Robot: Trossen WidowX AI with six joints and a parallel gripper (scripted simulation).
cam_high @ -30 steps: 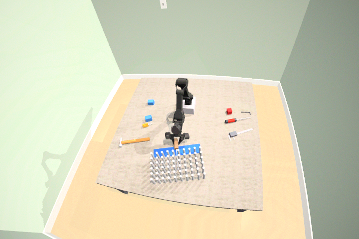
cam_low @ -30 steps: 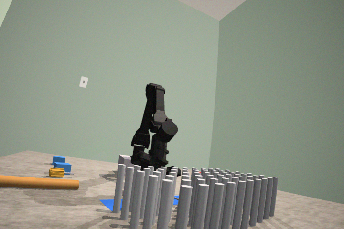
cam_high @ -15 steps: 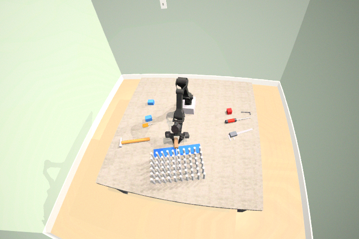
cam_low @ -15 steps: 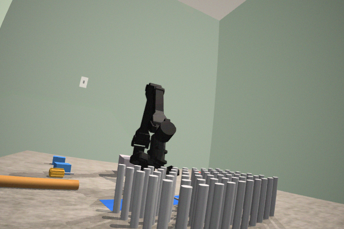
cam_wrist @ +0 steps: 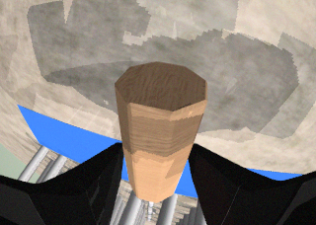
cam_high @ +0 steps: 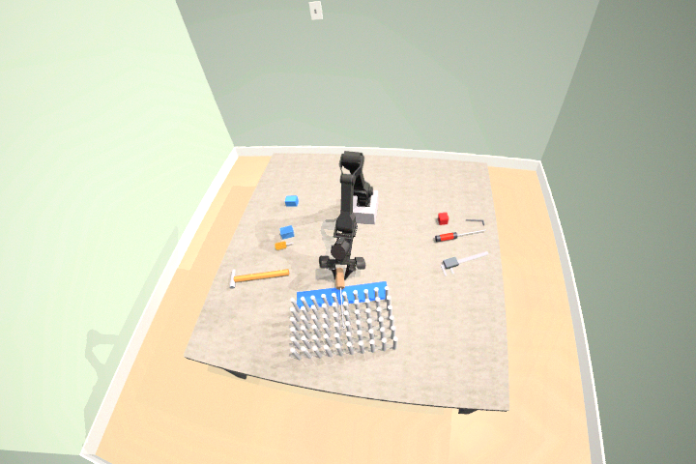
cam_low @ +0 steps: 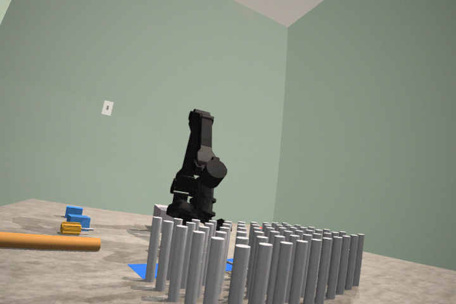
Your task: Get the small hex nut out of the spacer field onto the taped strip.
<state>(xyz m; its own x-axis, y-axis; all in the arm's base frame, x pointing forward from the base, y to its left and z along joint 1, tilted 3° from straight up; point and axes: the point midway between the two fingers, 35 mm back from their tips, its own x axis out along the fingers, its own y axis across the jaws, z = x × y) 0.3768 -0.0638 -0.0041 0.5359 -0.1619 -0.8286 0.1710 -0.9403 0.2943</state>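
Observation:
My gripper (cam_high: pixel 340 272) (cam_wrist: pixel 156 150) is shut on the wooden handle (cam_high: pixel 340 279) (cam_wrist: pixel 159 128) of a thin metal tool, just behind the blue taped strip (cam_high: pixel 369 287) (cam_low: pixel 139 269) (cam_wrist: pixel 69 133). The tool's thin shaft (cam_high: pixel 341 301) crosses the strip and runs between the grey spacers (cam_high: pixel 394 343) (cam_low: pixel 239 275) (cam_wrist: pixel 34 163) to about the middle of the field. Its tip is too small to make out clearly. The visible spacers stand upright in rows. I cannot make out the hex nut in any view. Whether the shaft touches a spacer cannot be told.
A hammer (cam_high: pixel 261 275) (cam_low: pixel 42 240), a small orange screwdriver (cam_high: pixel 280 246) (cam_low: pixel 70 228) and two blue blocks (cam_high: pixel 291 200) (cam_high: pixel 287 232) lie left. A red block (cam_high: pixel 443 217), red screwdriver (cam_high: pixel 446 237), hex key (cam_high: pixel 474 220) and caliper (cam_high: pixel 450 262) lie right.

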